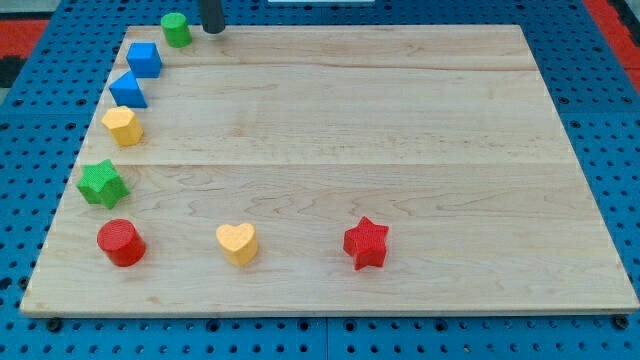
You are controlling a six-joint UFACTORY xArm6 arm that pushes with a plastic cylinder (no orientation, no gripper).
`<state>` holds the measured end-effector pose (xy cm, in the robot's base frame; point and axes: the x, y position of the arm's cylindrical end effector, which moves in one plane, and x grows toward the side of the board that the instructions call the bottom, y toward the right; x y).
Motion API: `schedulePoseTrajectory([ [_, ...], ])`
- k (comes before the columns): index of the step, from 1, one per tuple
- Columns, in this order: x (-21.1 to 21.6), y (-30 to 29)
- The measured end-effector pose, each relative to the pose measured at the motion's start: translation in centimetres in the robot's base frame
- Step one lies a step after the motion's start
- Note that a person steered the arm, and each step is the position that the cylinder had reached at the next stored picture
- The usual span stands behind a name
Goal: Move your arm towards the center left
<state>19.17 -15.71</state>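
Note:
My tip (213, 30) is at the view's top, left of centre, at the far edge of the wooden board (340, 140). It stands just right of a green cylinder (176, 30), a small gap apart. Down the board's left side run a blue cube (144, 60), a blue triangular block (128, 90), a yellow hexagonal block (122, 126), a green star (101, 183) and a red cylinder (121, 242). Along the view's bottom lie a yellow heart (237, 243) and a red star (366, 243).
The board rests on a blue perforated table (600, 120). Red flooring (30, 25) shows at the view's top corners.

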Motion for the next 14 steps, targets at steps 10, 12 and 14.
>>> schedulePoseTrajectory([
  [10, 42.4, 30.9],
  [12, 42.7, 24.4],
  [14, 42.7, 6.2],
])
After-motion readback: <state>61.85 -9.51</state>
